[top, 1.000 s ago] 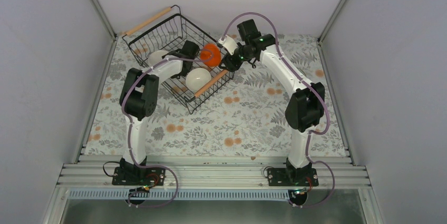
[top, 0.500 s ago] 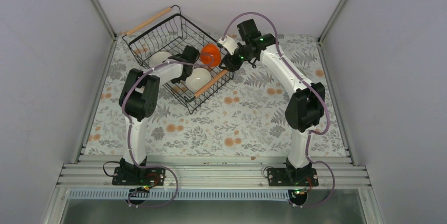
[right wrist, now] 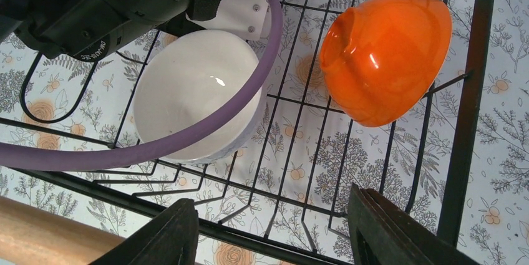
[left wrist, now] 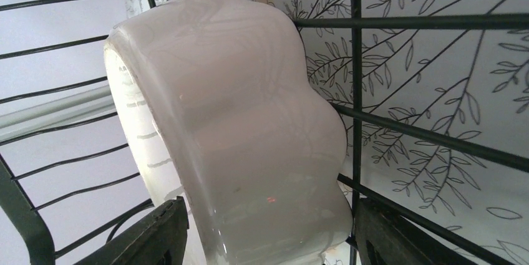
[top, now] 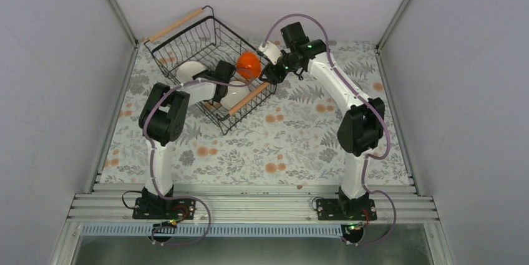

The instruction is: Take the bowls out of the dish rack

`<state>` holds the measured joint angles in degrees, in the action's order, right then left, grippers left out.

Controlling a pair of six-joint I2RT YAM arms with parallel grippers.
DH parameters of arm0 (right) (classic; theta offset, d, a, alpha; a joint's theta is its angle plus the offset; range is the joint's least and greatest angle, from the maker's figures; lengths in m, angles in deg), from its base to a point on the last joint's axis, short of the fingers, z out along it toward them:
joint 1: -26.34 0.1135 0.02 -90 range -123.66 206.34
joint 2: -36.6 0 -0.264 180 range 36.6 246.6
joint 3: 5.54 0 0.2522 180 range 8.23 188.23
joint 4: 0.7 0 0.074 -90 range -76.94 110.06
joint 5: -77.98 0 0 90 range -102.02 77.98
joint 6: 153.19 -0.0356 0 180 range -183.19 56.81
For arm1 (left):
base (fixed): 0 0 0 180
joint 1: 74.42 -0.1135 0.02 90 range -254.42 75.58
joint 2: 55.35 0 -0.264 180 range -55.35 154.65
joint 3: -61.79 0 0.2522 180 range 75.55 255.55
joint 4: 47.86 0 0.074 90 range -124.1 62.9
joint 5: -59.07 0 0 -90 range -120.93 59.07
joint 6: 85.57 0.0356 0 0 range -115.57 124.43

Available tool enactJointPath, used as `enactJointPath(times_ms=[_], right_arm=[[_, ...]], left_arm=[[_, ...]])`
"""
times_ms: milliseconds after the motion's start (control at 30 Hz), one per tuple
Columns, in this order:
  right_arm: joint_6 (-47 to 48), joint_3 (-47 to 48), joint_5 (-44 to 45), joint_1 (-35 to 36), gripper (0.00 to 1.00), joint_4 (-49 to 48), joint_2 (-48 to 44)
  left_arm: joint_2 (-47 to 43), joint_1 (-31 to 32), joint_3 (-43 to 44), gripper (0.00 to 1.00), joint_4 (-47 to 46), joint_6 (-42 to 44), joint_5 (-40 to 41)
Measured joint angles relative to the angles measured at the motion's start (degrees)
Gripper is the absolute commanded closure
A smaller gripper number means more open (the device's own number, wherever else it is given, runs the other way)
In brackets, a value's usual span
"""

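Top view: the black wire dish rack with wooden rod handles (top: 176,25) sits upper left of centre. Every bowl you can see is in it, so you're early in the unload.

Left wrist view: your left gripper (left wrist: 268,243) straddles a scallop-edged white ceramic bowl (left wrist: 237,128) tipped on edge. I can't tell if it's squeezing. Confirm the pinch, then lift clear of the wires.

Right wrist view: the right gripper (right wrist: 274,240) is spread and empty. The glossy round orange bowl (right wrist: 387,59) is upper right, so move onto its rim next.
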<state>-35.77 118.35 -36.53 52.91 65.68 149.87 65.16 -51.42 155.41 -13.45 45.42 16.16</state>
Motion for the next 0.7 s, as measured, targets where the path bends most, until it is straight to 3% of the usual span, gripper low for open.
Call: enactJointPath(times_ms=[700], right_arm=[[0.0, -0.3, 0.0, 0.0, 0.41, -0.5, 0.0]], left_arm=[[0.0, -0.2, 1.5, 0.32, -2.1, 3.3, 2.4]])
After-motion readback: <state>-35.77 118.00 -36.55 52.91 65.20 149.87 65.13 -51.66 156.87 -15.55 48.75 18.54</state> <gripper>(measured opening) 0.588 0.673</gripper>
